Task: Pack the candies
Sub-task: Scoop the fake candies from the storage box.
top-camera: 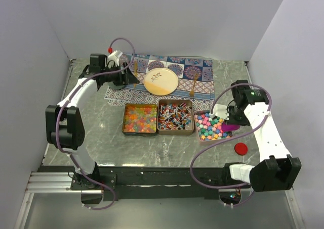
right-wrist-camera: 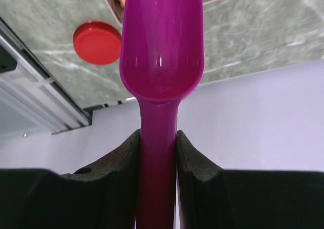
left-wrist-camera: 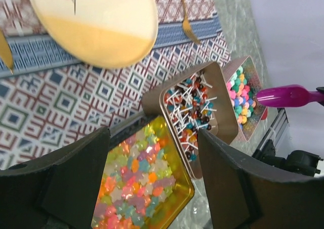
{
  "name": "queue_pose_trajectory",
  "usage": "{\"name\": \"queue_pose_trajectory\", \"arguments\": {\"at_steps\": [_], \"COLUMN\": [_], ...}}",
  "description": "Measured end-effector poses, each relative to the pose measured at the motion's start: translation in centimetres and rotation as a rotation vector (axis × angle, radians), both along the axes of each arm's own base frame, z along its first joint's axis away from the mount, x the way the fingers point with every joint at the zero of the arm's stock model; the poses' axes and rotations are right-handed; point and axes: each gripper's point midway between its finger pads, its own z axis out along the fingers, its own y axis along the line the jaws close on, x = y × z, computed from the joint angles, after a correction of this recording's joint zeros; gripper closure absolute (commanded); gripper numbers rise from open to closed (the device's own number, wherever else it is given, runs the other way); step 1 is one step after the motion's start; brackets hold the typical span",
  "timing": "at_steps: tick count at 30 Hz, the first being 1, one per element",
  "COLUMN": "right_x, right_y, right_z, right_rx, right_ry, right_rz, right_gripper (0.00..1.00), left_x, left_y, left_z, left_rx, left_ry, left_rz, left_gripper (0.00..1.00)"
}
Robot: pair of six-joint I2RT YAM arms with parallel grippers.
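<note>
At mid-table, three open tins stand in a close row and hold all the candies on view.

- Leftmost: gummies in orange, yellow and red. They are translucent and glossy, and the left wrist view shows them as small lobed shapes heaped near the rim.
- Middle one: wrapped pieces in red, blue and white, lying crisscross with thin white ends sticking out.
- Rightmost: star pieces in pastel pink, green and blue, matte and piled unevenly.

The left gripper hangs over the patterned cloth at the far left of the table. Its fingers are spread wide with nothing between them. A plate lies on the cloth just to its right.

The right gripper is pinched on the handle of a purple scoop. From above, the scoop's bowl sits at the near right edge of the rightmost tin. Whether it touches the star pieces cannot be told.

A red lid lies flat on the table, near and to the right of that tin, apart from it.
</note>
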Motion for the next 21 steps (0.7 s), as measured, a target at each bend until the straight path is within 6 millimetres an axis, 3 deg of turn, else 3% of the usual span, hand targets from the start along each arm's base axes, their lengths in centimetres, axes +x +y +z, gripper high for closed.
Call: {"name": "queue_pose_trajectory", "arguments": {"at_steps": [4,11,21], "right_x": [0.0,1.9,0.8], "right_y": [-0.5,0.2,1.7], "right_z": [-0.4,-2.2,-3.6], "right_rx": [-0.043,-0.079,-0.112], "right_ry": [0.025,0.1,0.114], "right_rz": [-0.027,-0.092,-0.199], "right_gripper": [1.0,1.0,1.0], "left_x": [-0.9,-0.3,-0.2], "left_y": [0.1,0.0,0.0], "left_z": [-1.8,-1.1,-0.9], "left_rx": [-0.004,-0.019,-0.022], "left_ry": [0.063,0.035,0.032], "left_rz": [0.015,0.026,0.027], "left_gripper": [0.25,0.25,0.25]}}
